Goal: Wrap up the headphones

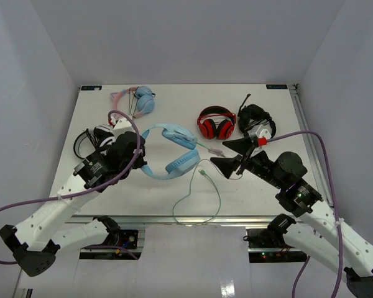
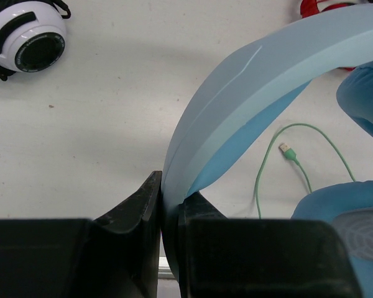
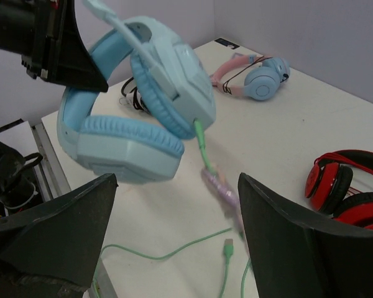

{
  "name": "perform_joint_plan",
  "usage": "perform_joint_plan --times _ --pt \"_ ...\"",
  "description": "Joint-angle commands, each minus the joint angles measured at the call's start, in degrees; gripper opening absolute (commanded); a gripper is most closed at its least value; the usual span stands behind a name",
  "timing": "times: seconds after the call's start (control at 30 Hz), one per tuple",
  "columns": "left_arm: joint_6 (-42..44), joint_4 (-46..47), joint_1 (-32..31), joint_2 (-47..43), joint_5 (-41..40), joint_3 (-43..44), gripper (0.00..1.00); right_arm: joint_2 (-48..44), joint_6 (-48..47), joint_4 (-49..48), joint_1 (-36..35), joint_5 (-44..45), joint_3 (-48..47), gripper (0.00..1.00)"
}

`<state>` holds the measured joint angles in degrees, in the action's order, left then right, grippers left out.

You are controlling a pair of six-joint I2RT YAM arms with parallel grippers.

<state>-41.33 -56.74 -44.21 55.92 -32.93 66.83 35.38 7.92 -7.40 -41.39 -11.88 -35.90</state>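
Black fingers (image 2: 130, 211) of the left end effector (image 2: 170, 194) fill the bottom of the left wrist view, clenched on the wide headband of the light-blue headphones (image 2: 236, 81). The band arcs up and to the right from between them. Seen from the right wrist, both padded cups appear raised off the bench (image 1: 149, 198), up and to the left of the right end effector (image 3: 177, 180). Its jaws are spread wide and grasp nothing.

A pale-green cable (image 3: 202, 146) leaves the upper cup and drops between those spread jaws. Its purplish inline piece is blurred, and I cannot tell whether it touches either one. Beyond that the cable loops slack toward the near edge, its plug (image 2: 288, 151) lying flat.

From above, the left wrist covers the clamped stretch of headband. Red headphones (image 1: 216, 123) and a pink pair (image 1: 137, 99) lie farther back.
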Motion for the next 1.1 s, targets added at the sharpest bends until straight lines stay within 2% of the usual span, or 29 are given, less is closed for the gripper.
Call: perform_joint_plan --times 0.0,0.03,0.2,0.4,0.57,0.8,1.07 --pt "4.5 8.2 0.1 -2.8 6.6 -2.6 0.0 5.2 -2.4 -2.7 -0.4 -2.1 -6.3 0.77" --pt "5.4 9.2 0.1 -2.9 8.0 -3.6 0.0 7.0 -2.4 -3.7 -0.4 -4.9 -7.7 0.73" --pt "8.2 12.0 0.1 -3.9 11.1 -6.9 0.0 14.2 -1.4 -7.0 -0.4 -18.0 -12.9 0.64" --pt "12.1 15.1 0.1 -3.9 15.6 -10.1 0.0 23.5 0.7 -8.9 -0.4 -28.9 -17.1 0.72" --pt "12.7 15.5 0.0 -3.1 16.1 -10.9 0.0 27.9 3.9 -13.0 -0.4 -35.7 -18.3 0.73" --pt "12.4 15.2 0.1 -2.5 15.2 -11.0 0.0 30.0 5.8 -16.1 -0.8 -38.4 -16.8 0.73" --pt "12.2 15.4 0.1 -2.2 15.2 -11.2 0.0 29.7 2.8 -11.5 -1.3 -31.1 -18.3 0.72"
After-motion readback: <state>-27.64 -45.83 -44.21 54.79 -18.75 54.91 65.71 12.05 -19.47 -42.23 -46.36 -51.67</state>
